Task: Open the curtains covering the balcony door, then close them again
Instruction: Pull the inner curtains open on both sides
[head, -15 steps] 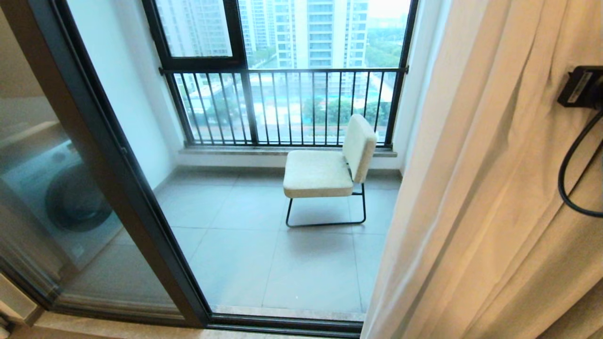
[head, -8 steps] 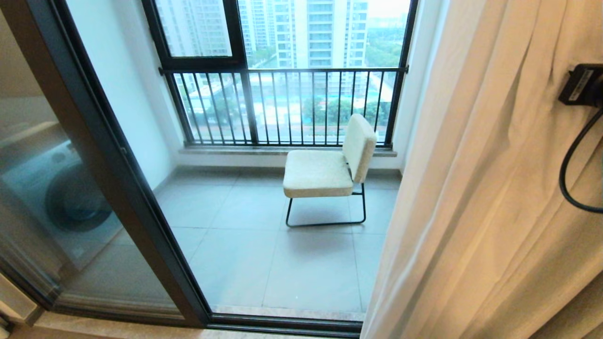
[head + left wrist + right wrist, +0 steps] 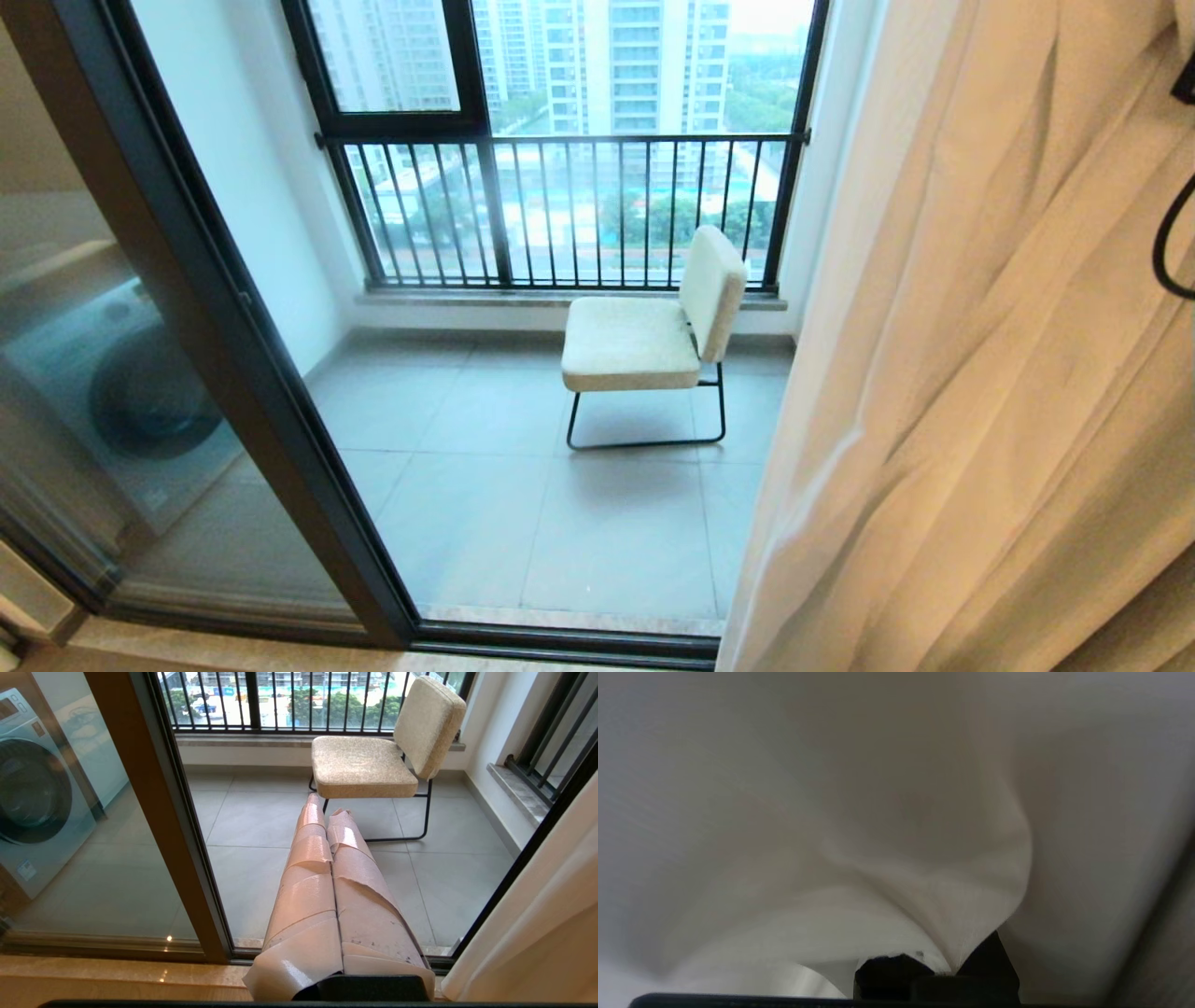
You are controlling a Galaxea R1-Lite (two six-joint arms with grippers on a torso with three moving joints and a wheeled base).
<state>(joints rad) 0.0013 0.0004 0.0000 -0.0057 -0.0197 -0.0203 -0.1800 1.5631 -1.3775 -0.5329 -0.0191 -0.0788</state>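
Beyond the glass lies a tiled balcony with grey floor, high-rise blocks outside and a black-barred window along its far wall. Nearer, the door runs across the left of the head view: a thick dark frame post slants down to a bottom track, and the glass panel left of it shows a washing machine behind it. The opening right of the post is uncovered, giving a clear look onto the balcony.

Curtains fill the whole right side of the head view, cream folds bunched together and hanging from top to bottom, their inner edge near the right end of the door's track. A cream chair on thin black legs stands on the balcony floor, near the barred window and just left of the curtain edge.

At the far right edge of the head view a black cable loop shows against the fabric.

In the right wrist view, cloth covers nearly everything; the right gripper is pressed into it, with a peak of fabric drawn down between its dark fingers, which are clamped together on the curtains.

The left gripper hangs low, well apart from the curtains, pointing out through the open doorway toward the chair. Its tape-wrapped fingers lie together with nothing between them.
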